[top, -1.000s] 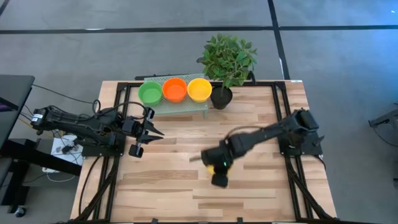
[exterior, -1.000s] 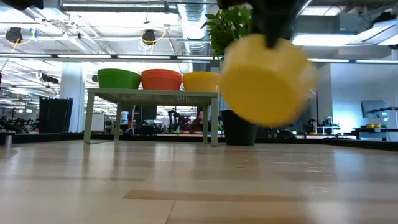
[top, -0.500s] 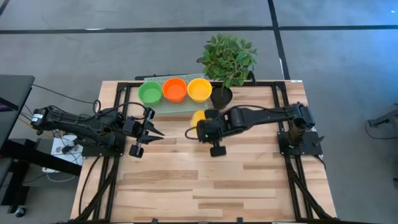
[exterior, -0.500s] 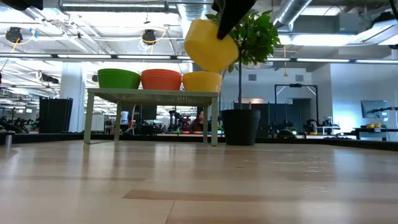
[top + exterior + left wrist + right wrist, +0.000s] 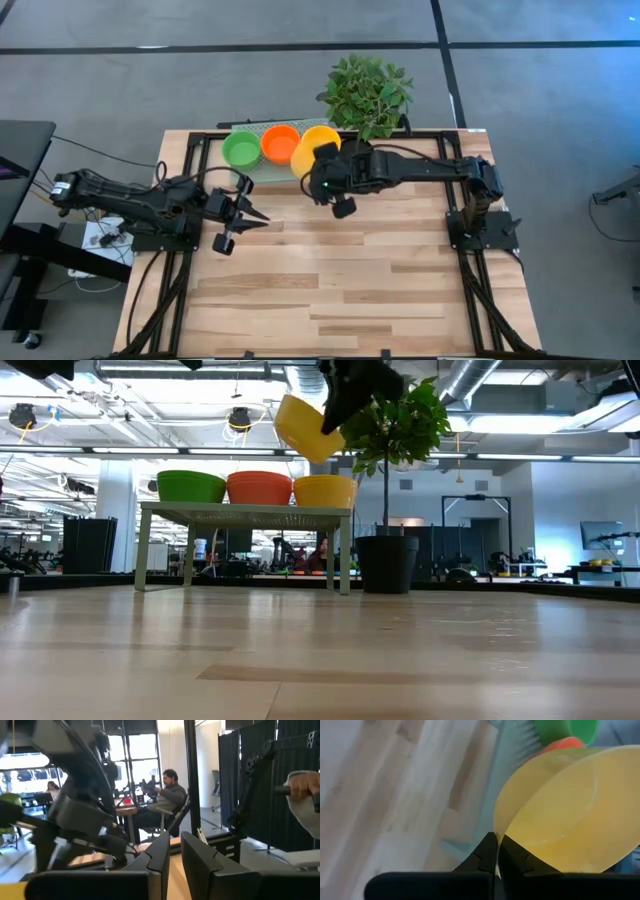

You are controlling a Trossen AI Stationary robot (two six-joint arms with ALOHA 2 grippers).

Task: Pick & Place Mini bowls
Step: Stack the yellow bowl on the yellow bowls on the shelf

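Observation:
My right gripper (image 5: 314, 172) is shut on a yellow mini bowl (image 5: 301, 157), held in the air just above and in front of a pale green rack (image 5: 268, 172) at the table's far side. The bowl also shows in the low view (image 5: 304, 428). On the rack stand a green bowl (image 5: 240, 150), an orange bowl (image 5: 281, 144) and another yellow bowl (image 5: 322, 138), each on its base. My left gripper (image 5: 256, 214) waits shut and empty at the table's left, pointing toward the middle. My right gripper pinches the yellow bowl's rim (image 5: 496, 831), one finger inside the bowl and one outside its wall. The bowl is lifted clear and tilted, higher than the bowls on the rack (image 5: 304, 428).
A black plant pot (image 5: 355, 157) with a leafy plant (image 5: 368, 92) stands right of the rack, close beside my right arm. Bare wooden tabletop (image 5: 330, 290) lies toward the near edge. A seated person (image 5: 167, 795) and a hand (image 5: 300, 785) show beyond the table.
My right gripper has carried the yellow bowl from the table's middle toward the far edge and up, then a little left, toward the rack. The bowl has stayed in the hold and now hangs tilted above the rack's front.

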